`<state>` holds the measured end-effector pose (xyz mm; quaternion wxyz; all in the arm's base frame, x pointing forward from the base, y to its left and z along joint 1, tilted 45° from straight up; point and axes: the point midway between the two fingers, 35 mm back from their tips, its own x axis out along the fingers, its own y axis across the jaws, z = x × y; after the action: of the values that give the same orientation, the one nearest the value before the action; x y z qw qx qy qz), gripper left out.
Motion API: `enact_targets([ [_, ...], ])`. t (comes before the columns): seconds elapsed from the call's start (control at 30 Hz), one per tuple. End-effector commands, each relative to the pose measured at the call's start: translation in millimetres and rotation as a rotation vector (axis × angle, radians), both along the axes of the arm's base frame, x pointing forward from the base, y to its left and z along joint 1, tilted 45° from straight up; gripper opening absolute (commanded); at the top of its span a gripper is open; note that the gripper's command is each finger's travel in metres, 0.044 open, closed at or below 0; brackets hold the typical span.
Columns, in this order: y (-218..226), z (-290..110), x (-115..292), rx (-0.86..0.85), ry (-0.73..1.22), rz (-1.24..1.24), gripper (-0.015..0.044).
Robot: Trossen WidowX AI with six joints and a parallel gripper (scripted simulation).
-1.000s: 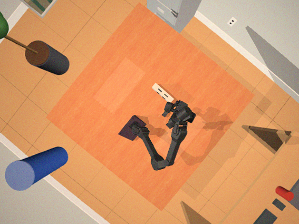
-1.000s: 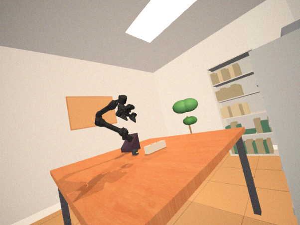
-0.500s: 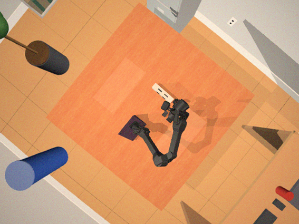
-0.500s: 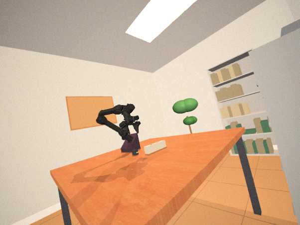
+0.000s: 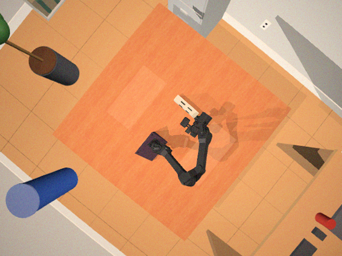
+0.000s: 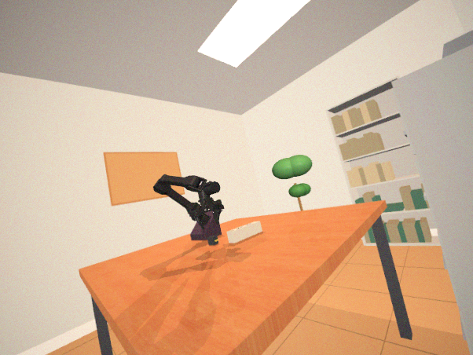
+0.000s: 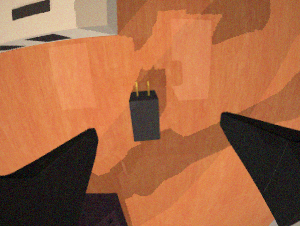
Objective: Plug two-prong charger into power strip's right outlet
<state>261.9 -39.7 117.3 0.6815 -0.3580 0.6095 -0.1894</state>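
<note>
The dark two-prong charger (image 7: 145, 114) (image 6: 212, 240) stands on the orange table (image 5: 229, 88) (image 6: 298, 259), its two brass prongs pointing toward the power strip. The cream power strip (image 5: 186, 106) (image 6: 244, 232) (image 7: 53, 10) lies just beyond it, slots facing up. My gripper (image 7: 159, 126) (image 5: 189, 126) (image 6: 211, 215) is open and empty. It hangs over the charger with one finger to each side, not touching it. In the overhead view the gripper hides the charger.
The arm's purple base block (image 5: 145, 152) (image 6: 199, 232) stands close beside the charger. A paler rectangular patch (image 5: 136, 97) marks the table left of the strip. The table's edge (image 6: 165, 251) runs well away from the base.
</note>
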Motion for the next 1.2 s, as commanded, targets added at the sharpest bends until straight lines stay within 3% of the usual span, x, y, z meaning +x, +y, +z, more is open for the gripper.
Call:
enact_targets([
  [0.0,-10.4,-17.1,-12.9,0.008,0.041,-0.086,0.0440],
  [1.17,-40.1,-50.0,-9.9,0.009,0.046,-0.101,0.0440],
])
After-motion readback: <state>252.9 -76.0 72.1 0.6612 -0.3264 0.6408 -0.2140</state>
